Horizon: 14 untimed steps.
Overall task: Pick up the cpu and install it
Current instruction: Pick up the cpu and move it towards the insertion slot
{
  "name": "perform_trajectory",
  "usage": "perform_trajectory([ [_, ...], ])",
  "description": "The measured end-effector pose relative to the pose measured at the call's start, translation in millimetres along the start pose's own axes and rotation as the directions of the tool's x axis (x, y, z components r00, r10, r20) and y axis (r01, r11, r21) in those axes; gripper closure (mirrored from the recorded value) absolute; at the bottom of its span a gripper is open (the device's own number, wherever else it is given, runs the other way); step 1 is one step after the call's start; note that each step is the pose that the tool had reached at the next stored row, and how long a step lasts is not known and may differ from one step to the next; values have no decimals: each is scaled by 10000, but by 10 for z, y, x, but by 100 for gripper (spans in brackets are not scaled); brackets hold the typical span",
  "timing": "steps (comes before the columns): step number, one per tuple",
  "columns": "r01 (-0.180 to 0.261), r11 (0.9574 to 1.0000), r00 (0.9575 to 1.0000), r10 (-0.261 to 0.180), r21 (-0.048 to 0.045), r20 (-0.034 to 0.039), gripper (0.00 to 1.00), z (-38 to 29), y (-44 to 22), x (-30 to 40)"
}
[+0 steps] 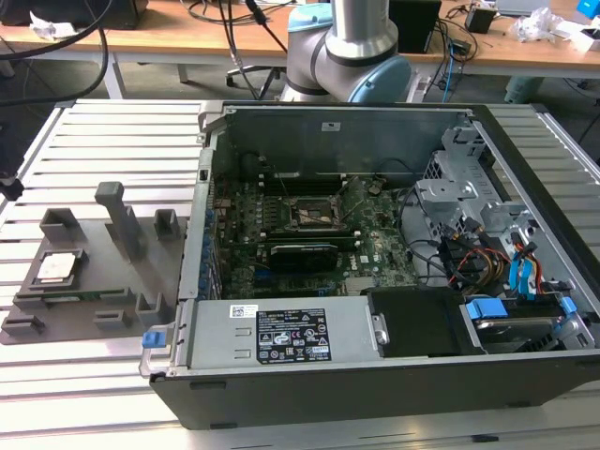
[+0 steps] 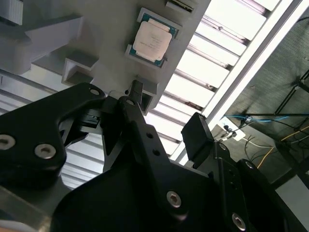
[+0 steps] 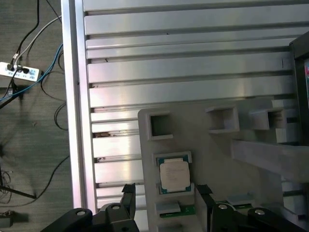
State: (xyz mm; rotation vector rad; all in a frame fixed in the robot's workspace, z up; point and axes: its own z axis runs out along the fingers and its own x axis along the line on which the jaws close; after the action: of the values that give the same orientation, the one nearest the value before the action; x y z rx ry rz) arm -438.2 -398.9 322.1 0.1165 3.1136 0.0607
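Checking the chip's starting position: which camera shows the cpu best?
The second wrist view: the cpu appears largest, whole silvery top and green rim unobstructed. The first wrist view also shows it whole, seated in the grey tray. The exterior view shows just a small pale square on that tray, at the exterior view's left.

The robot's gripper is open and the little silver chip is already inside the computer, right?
Not quite. The gripper is open, but the cpu is not inside the computer. It lies in a pocket of the grey tray on the slatted table, as the first wrist view shows.
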Motion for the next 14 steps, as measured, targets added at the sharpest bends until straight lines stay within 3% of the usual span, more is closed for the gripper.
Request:
perform_trajectory([
  [4, 0, 10000, 10000, 0, 30, 1, 40, 36, -1, 1],
  [6, 3, 9999, 10000, -3, 162, 12, 40, 48, -1, 2],
  [7, 12, 9991, 10000, -13, 419, 30, 40, 51, 1, 0],
  [8, 61, 9981, 10000, -64, 606, 42, 40, 62, 3, -12],
  [14, 678, 9957, 9977, -681, 629, 22, 40, 105, 5, -51],
])
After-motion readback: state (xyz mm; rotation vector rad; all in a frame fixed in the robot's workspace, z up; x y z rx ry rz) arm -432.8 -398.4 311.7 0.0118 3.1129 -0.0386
